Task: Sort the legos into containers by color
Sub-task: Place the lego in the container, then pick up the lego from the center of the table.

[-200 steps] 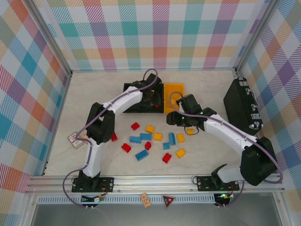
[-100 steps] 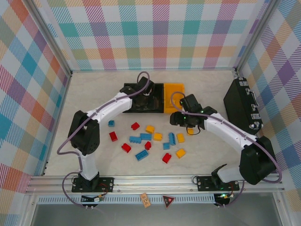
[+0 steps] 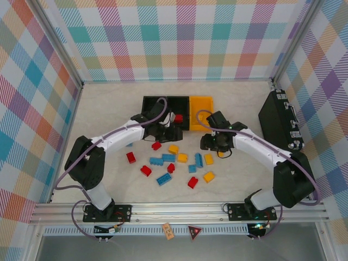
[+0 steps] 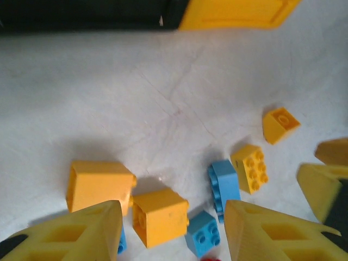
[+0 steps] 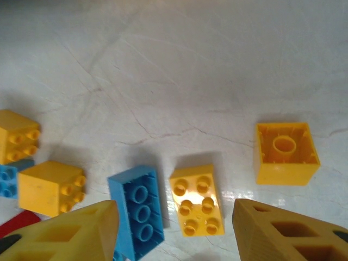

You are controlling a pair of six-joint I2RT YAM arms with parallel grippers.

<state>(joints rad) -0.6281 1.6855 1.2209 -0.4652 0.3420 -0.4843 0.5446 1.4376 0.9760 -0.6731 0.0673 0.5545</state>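
Yellow-orange plastic forms the fingers of both claws. The left claw hangs open with nothing between its fingers, above the pale table. Just ahead of it lie two plain yellow bricks side by side. Ahead to its right, a long blue brick lies just beside a studded yellow brick. Far ahead of this claw, the yellow bin stands next to a black bin.

The right claw is open too and grips nothing. The studded yellow brick lies on the table just ahead of the gap between its fingers, with the long blue brick close on that brick's left. Ahead to this claw's right, an upturned yellow brick shows its hollow underside.

Seen from above, the loose legos are scattered on the near side of both claws, between them and the arm bases. A red brick lies in the black bin just beyond the left claw. A small tag hangs on the front rail, with markings too small to read.
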